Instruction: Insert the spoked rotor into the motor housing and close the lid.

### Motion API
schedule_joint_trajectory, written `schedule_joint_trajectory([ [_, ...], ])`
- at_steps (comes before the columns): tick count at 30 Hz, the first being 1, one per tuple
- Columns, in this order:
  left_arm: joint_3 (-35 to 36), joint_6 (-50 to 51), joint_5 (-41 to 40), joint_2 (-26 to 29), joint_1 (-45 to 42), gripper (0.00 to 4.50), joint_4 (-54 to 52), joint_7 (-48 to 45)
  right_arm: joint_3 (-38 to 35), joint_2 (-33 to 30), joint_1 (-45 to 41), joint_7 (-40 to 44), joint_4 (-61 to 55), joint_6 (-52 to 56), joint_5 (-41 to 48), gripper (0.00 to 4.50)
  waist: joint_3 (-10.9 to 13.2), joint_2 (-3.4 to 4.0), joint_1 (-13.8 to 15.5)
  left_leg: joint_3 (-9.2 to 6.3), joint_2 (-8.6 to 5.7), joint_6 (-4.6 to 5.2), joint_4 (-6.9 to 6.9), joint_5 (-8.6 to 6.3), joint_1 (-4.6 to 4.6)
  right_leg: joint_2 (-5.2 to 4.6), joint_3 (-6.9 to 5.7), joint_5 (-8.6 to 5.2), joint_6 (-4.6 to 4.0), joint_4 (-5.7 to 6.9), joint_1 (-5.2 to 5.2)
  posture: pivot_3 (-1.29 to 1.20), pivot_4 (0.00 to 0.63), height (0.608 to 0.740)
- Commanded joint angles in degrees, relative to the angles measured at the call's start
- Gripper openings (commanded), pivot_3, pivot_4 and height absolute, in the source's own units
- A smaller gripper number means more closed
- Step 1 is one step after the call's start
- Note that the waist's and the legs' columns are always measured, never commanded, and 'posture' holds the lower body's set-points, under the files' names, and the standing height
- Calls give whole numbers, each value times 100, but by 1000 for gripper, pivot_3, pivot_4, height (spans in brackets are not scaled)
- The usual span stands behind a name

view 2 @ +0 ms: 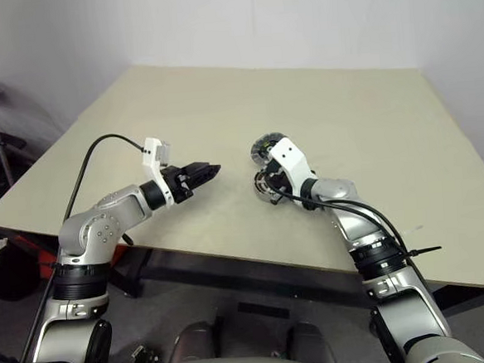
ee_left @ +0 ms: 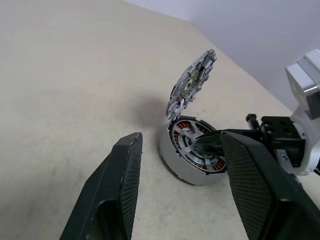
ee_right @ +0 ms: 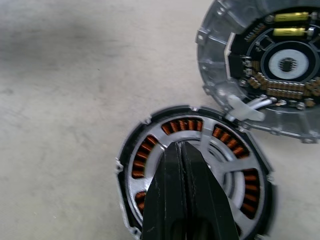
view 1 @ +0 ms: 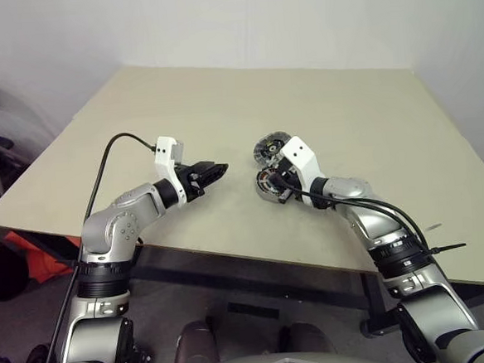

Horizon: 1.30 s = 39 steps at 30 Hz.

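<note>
Rotor seated in the housing, lid standing open

The spoked rotor [ee_right: 222,165] lay inside the motor housing [ee_right: 131,165] on the worktop [view 1: 371,123]; the lid [ee_left: 192,80] stood tilted up beside it. The right tool [ee_right: 181,150], fully closed, pressed on the rotor. The left tool [ee_left: 180,165] hovered near, half open and empty.

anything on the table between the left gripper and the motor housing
Nothing: between the open left gripper and the motor housing lies bare table, seen in the left eye view and past the gripper's fingers in the left wrist view.
</note>
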Motion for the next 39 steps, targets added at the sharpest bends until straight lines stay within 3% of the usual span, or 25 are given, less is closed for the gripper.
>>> schedule_joint_trajectory([
  [1,7,-190,50,26,-159,2652,-19,-118,-190,-475,-450,666,-549,-460,124,0,1,1,-3,0,0,1,2,0,-4,0,0,0,0,0,-4,0,0,740],
  [8,-123,-337,273,72,-378,2652,253,-329,650,-1792,-1015,2902,-134,-2156,-349,0,0,-1,-4,0,5,10,3,-5,-11,4,-3,-1,-3,3,-15,0,0,740],
  [11,-121,-385,326,66,-464,2690,358,-372,965,-1929,-1428,3614,394,-2906,-580,562,1,-1,-14,2,3,18,14,-10,-12,2,1,-1,-3,11,-17,0,0,740],
  [16,-143,-402,372,43,-455,2690,323,-376,1449,-1670,-2207,3983,1565,-4057,-1236,2205,2,-1,-29,5,4,46,25,-18,-12,1,6,-1,-6,38,-27,0,0,740],
  [28,-34,-354,374,-8,-155,2690,-61,-138,2222,-953,-3697,3841,4965,-6206,-2679,2205,3,-2,-24,-3,15,70,56,-25,-70,-3,-24,-3,-15,40,-52,0,0,740],
  [33,14,-315,351,-4,-33,2690,-201,-50,2192,-909,-3930,3830,5493,-6636,-2887,2205,3,-2,-71,-3,18,84,77,-35,-81,-3,-26,-3,-15,41,-55,0,0,740],
  [39,91,-340,377,42,-47,2690,-129,-21,2119,-965,-3676,4087,5293,-6934,-2780,2205,3,-2,-117,-3,23,86,90,-36,-81,-3,-27,-3,-15,50,-52,0,0,740],
])
